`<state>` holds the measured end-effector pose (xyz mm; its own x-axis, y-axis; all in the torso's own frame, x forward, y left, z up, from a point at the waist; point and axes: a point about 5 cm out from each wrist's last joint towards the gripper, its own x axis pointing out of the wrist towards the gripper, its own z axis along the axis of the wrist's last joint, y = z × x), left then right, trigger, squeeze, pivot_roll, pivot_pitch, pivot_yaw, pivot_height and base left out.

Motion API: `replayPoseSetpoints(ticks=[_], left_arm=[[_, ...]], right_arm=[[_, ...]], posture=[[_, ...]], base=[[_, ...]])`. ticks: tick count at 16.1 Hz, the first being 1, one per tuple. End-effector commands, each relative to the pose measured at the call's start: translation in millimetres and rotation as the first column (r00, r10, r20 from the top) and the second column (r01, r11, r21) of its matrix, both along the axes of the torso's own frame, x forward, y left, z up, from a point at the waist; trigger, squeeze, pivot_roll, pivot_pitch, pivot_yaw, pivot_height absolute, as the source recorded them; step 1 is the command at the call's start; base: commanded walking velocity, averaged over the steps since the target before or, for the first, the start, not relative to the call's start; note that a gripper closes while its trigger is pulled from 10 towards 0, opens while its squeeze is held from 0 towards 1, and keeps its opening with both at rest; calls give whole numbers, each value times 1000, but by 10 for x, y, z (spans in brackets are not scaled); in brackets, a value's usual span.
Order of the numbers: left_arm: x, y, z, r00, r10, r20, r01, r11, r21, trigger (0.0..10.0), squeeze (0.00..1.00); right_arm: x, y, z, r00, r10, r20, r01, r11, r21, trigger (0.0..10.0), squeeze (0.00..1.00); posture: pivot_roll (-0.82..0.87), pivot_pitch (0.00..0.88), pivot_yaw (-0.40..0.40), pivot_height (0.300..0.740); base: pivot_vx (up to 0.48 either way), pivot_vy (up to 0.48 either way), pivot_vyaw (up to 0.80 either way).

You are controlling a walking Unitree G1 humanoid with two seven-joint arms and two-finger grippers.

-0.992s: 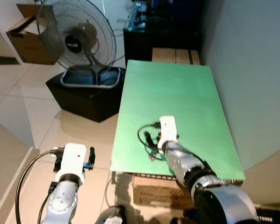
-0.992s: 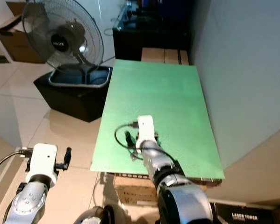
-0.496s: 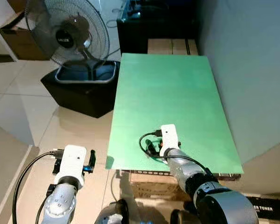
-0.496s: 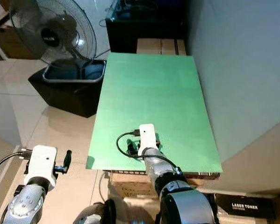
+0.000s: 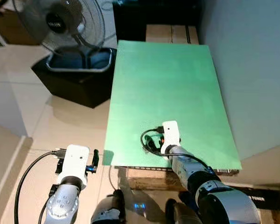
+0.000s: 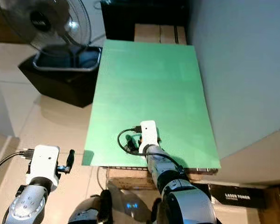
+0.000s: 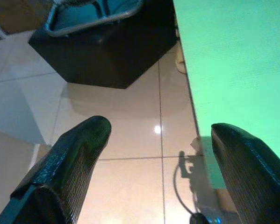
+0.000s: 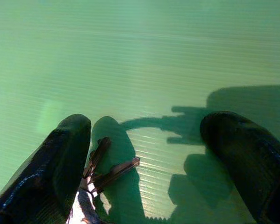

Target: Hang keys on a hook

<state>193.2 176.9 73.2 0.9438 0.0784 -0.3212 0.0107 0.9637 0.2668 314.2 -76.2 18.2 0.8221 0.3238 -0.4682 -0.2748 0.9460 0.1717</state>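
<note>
- Black, ribbed fingers (image 8: 60, 163) of the right gripper (image 8: 149, 168) stand spread wide over the green tabletop (image 5: 168, 84); nothing is gripped between them.
- Keys (image 8: 107, 168): brownish metal blades lie flat on the green sheet just beside one finger of the right gripper, in the lower left of the right wrist view. Contact with that finger cannot be judged.
- The shadow of the right gripper falls across the sheet between the two fingers.
- In the left eye view the right gripper's white wrist housing (image 5: 170, 132) sits low on the tabletop, near its front edge, with a black cable (image 5: 147, 137) looping to its left.
- Left gripper (image 7: 154, 158): fingers wide apart, holding nothing, over the pale tiled floor (image 7: 125, 140) beside the tabletop's left edge. In the left eye view it sits at lower left (image 5: 73, 161).
- Black bin (image 5: 74, 79) stands on the floor at upper left, with a pedestal fan (image 5: 60, 23) at it.
- Cardboard boxes (image 5: 170, 33) lie beyond the far end of the tabletop, top centre.
- A pale wall (image 5: 252, 70) runs along the right side of the tabletop.
</note>
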Motion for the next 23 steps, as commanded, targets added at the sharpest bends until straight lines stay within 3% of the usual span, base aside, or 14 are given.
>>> replayPoseSetpoints(ticks=[1, 5, 10, 11, 12, 13, 15, 19, 23], left_arm=[[-52, 3, -28, 1000, 8, -23, -8, 1000, 9, 10000, 0], [-108, -9, -21, 999, 19, -36, -19, 1000, 5, 10000, 0], [-121, -55, -52, 999, 27, -45, -28, 1000, -9, 10000, 0], [-118, -68, -60, 999, 27, -47, -27, 1000, -12, 10000, 0], [-110, -90, -69, 999, 25, -48, -26, 1000, -16, 10000, 0], [-104, -97, -69, 999, 23, -47, -24, 1000, -19, 10000, 0], [-99, -102, -76, 999, 24, -48, -25, 999, -20, 10000, 0], [-81, -109, -85, 999, 26, -46, -27, 999, -21, 10000, 0], [-68, -129, -90, 999, 25, -47, -26, 999, -27, 10000, 0]], right_arm=[[-45, -29, -62, 999, -15, -37, 15, 1000, 15, 10000, 0], [-85, -24, -101, 998, -13, -66, 17, 998, 62, 10000, 0], [-39, -159, -68, 992, -96, -86, 112, 973, 204, 10000, 0], [-42, -170, -71, 994, -79, -73, 91, 981, 173, 10000, 0], [-56, -163, -79, 1000, 2, -25, -1, 999, 34, 10000, 0], [-71, -150, -88, 997, 81, 10, -79, 992, -98, 10000, 0], [-103, -147, -117, 986, 162, 23, -154, 964, -219, 10000, 0], [-141, -181, -151, 971, 238, 38, -212, 919, -333, 10000, 0], [-211, -223, -222, 946, 324, 21, -279, 843, -459, 10000, 0]], posture=[[73, 315, 8, 740], [67, 353, 0, 740], [39, 369, -13, 740], [24, 370, -19, 740], [19, 368, -19, 740], [19, 368, -19, 740], [11, 366, -21, 740], [2, 361, -25, 740], [-3, 361, -31, 740]], base=[[0, 0, 0], [0, 0, 0], [0, 0, 0], [0, 0, 0], [0, 0, 0], [0, 0, 0], [0, 0, 0], [0, 0, 0], [0, 0, 0]])
